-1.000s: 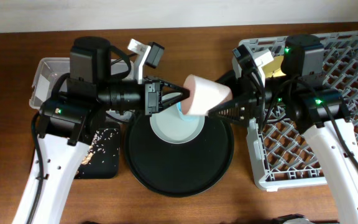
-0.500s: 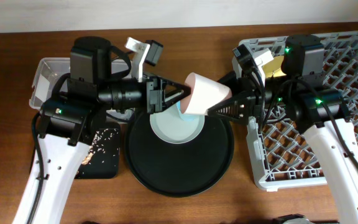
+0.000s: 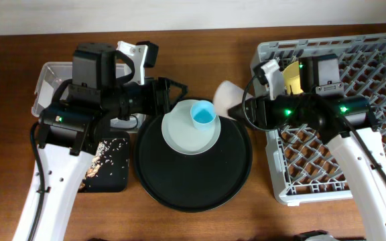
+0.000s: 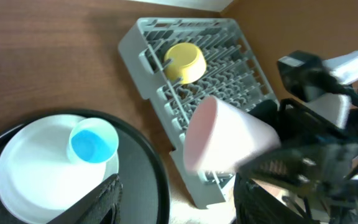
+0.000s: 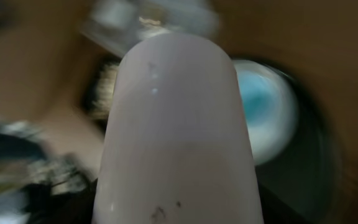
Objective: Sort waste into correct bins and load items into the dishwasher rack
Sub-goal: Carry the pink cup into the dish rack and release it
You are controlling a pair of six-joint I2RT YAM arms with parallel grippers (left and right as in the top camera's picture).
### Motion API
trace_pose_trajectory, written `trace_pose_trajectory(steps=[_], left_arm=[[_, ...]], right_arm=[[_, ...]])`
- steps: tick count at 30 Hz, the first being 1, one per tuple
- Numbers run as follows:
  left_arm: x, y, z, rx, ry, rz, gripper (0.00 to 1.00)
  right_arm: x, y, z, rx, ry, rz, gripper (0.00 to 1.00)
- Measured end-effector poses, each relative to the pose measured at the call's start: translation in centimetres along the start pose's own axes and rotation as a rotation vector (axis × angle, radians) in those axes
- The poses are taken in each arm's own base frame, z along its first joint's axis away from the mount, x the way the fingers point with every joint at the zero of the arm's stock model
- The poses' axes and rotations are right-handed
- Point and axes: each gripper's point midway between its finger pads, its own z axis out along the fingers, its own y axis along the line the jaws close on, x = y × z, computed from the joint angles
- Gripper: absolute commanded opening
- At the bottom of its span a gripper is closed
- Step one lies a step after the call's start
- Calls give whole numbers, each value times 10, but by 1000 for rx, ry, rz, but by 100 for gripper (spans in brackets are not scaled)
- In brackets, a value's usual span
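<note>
Tabletop: brown wood with a pale wall behind it; the round black tray (image 3: 193, 191) sits mid-table and is the landmark for every place below.
Dishwasher rack (image 3: 374, 73): grey lattice crate just right of the tray, touching or nearly touching its rim.
Yellow bowl (image 4: 185, 62): already in the rack, at the back corner nearest the tray.
Pink cup (image 3: 228, 97): in the air over the tray's back-right edge, tipped on its side, short of the rack.
Right gripper (image 3: 238, 107): clamped on the pink cup; in the left wrist view its dark fingers run along the cup's wall.
Left gripper (image 4: 176, 199): fingers partly open with nothing between them, over the tray's back-left edge.
Blue cup (image 3: 203, 115): upright on the pale plate (image 3: 179, 137), which lies on the back half of the tray.
Black bin (image 3: 109, 161): just left of the tray, scattered with tan scraps.
Clear tub (image 3: 49, 77): behind the black bin, left of the tray, mostly hidden by the left arm.
Step in hand: likely carrying the pink cup across to the rack.
Handling: it looks light, stiff and smooth. The tapered wall could slide out toward the narrow end, so a hold across the wall near the wider rim seems safest.
Risk: it could catch on the rack wall beside the tray, or tip between pegs if set down crooked.
</note>
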Motion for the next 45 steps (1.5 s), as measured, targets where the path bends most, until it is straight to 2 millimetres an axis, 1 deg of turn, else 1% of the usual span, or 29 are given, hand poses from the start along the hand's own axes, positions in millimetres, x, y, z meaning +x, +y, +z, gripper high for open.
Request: trace_pose_trajectory(steps=[1, 2, 3, 5, 6, 10, 13, 14, 18, 19, 23, 26, 31, 36, 37, 39, 45], left_arm=[[1, 2, 0, -8, 1, -3, 57], [1, 4, 0, -20, 3, -6, 57], [3, 6, 0, -29, 8, -11, 57], [4, 8, 0, -43, 12, -17, 57], [6, 10, 0, -54, 17, -22, 57], [11, 17, -1, -89, 33, -38, 57], [11, 18, -1, -96, 32, -39, 57], [11, 18, -1, -99, 31, -38, 57], [12, 19, -1, -104, 36, -42, 57], [13, 20, -1, -106, 39, -44, 57], [14, 20, -1, -106, 41, -46, 57], [13, 20, -1, -110, 40, -46, 57], [14, 21, -1, -114, 43, -48, 57], [15, 22, -2, -116, 46, -50, 57], [16, 23, -2, -122, 49, -53, 57], [17, 25, -2, -137, 50, -56, 57], [17, 28, -2, -152, 47, -56, 57]], right_arm=[[4, -12, 0, 68, 13, 27, 46], [11, -29, -3, 174, 37, 68, 46], [17, -43, -6, 255, 56, 99, 46], [29, -64, -14, 391, 87, 151, 46], [38, -77, -21, 482, 115, 189, 46], [63, -106, -46, 716, 179, 281, 47], [67, -119, -48, 793, 197, 305, 47], [68, -128, -46, 824, 214, 312, 47], [73, -147, -42, 899, 259, 331, 47], [76, -155, -39, 921, 282, 343, 47], [84, -177, -31, 959, 334, 387, 47], [85, -185, -25, 966, 344, 396, 47], [76, -190, -20, 966, 303, 388, 47], [77, -190, -20, 965, 310, 383, 74], [78, -189, -20, 966, 314, 390, 77], [79, -189, -21, 967, 320, 392, 79], [80, -188, -21, 968, 324, 394, 80]])
